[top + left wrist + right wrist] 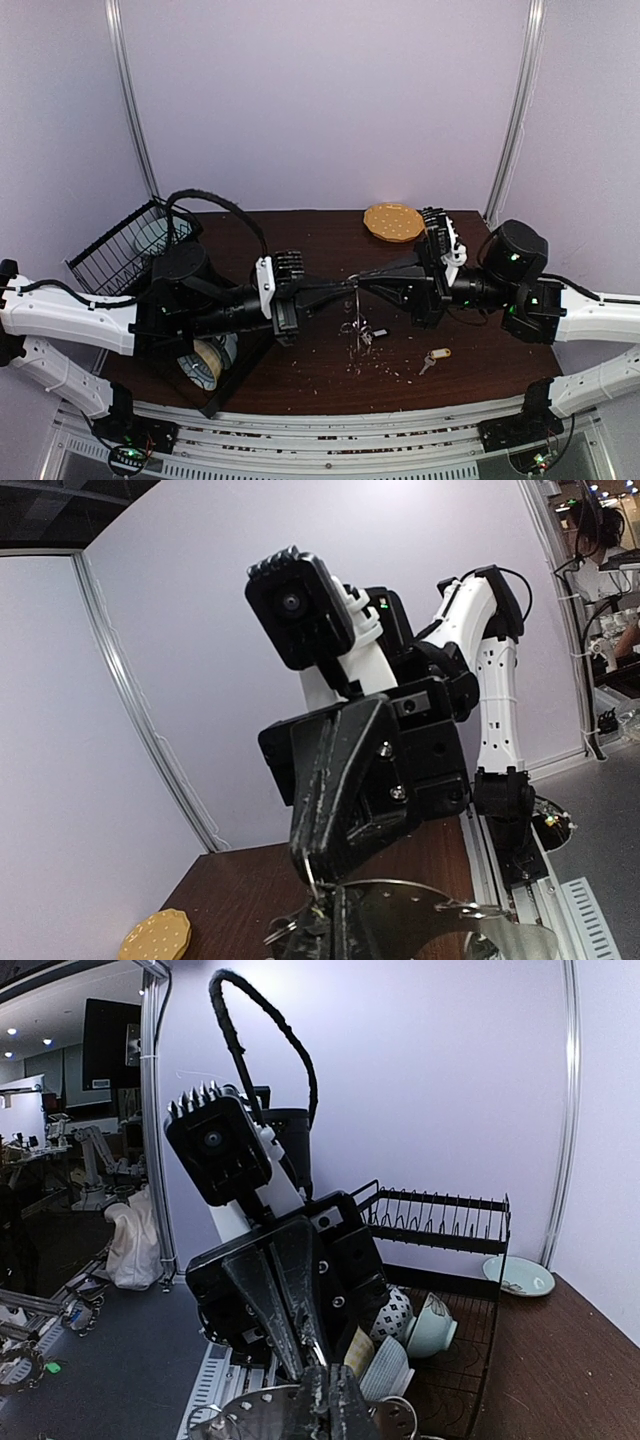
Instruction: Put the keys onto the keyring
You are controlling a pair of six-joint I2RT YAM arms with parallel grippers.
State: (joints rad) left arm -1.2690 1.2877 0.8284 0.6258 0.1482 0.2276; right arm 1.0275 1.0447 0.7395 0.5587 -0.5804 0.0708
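Much of the action is hard to read: from above, the left gripper (345, 288) and right gripper (362, 282) meet tip to tip over the middle of the table (300, 385), and their black fingers cover the exact spot where they pinch. Both are closed, and both appear to clamp the top of the keyring (356, 318), though the contact itself is hidden. The keyring hangs below them above the table. It is turned edge-on to the overhead camera, so it shows only as a thin pale line with its long axis running straight down. Both wrist views cut it off at the bottom edge of the picture, leaving just a bumpy silver arc under the opposing gripper's fingers. A small silver cluster (366, 335) sits at its lower end; it may be a key, but it is too small to tell, and a small black tag shows beside it. The key with the yellow tag (434, 359) lies flat on the table to the right, apart from the ring, on a slant with the tag end up-right and the blade down-left. A wire dish rack (115, 250) is partly hidden by the left arm, and a tan disc (393, 222) lies at the far edge.
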